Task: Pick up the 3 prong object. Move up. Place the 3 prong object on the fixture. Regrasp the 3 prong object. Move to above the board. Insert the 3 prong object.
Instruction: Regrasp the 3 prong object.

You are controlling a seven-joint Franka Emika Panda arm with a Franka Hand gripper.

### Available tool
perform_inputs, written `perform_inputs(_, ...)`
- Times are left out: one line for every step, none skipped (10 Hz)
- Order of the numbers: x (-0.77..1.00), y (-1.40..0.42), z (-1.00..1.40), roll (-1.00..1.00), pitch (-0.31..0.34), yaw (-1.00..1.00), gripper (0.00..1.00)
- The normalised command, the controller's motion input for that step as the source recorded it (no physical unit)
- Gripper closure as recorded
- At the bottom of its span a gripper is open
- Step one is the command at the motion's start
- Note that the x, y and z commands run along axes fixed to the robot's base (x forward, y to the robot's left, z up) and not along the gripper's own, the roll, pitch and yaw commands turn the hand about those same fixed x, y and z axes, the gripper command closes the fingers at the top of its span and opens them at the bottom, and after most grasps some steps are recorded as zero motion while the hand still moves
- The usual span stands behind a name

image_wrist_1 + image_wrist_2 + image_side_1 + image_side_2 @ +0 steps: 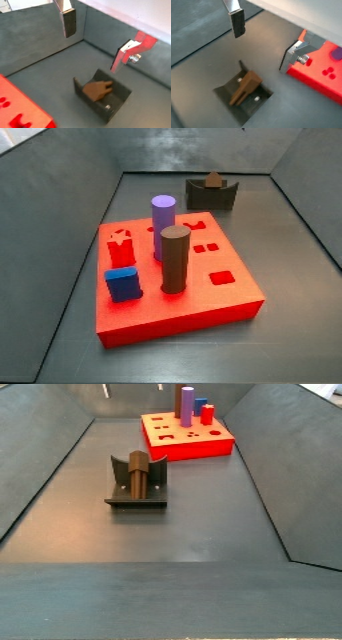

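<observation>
Fingers (69, 22) sit closest to the lens in both wrist views, spread wide with nothing between the pads, so the claw (99, 36) is open and empty, hanging above the worktop (201, 524). We see the 3 prong object (98, 89) resting in the notch of the fixture (107, 102), below the claw and well apart from it. In a wrist view its long axis runs across the fixture's channel (244, 89), and in a side view it stands up out of the block (135, 472). We judge regrasp is the step in hand: claw needs to drop straight down and line its pads across that axis. Board (174, 278) lies well apart from the fixture; not relevant yet
</observation>
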Motion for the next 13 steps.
perform_inputs(-0.03, -0.01, 0.00, 1.00, -0.033, 0.02, 0.00)
perform_inputs(-0.02, -0.02, 0.01, 1.00, -0.029, 0.02, 0.00)
perform_inputs(-0.01, -0.02, 0.01, 1.00, -0.024, 0.02, 0.00)
perform_inputs(0.01, -0.02, 0.00, 1.00, -0.014, 0.02, 0.00)
perform_inputs(0.02, -0.02, -0.01, 1.00, -0.006, 0.02, 0.00)
perform_inputs(0.03, -0.02, -0.01, 1.00, 0.004, 0.02, 0.00)
perform_inputs(0.05, -0.03, 0.00, 1.00, 0.024, 0.03, 0.00)
perform_inputs(0.06, -0.03, -0.01, 1.00, 0.044, 0.03, 0.00)
perform_inputs(0.07, -0.03, -0.01, 1.00, 0.070, 0.04, 0.00)
perform_inputs(0.08, -0.04, -0.01, 0.92, 0.112, 0.06, 0.00)
perform_inputs(0.09, -0.04, -0.01, 0.72, 0.126, 0.07, 0.00)
perform_inputs(0.09, -0.04, -0.02, 0.46, 0.127, 0.10, 0.00)
perform_inputs(0.09, -0.03, -0.01, 0.30, 0.122, 0.12, 0.00)
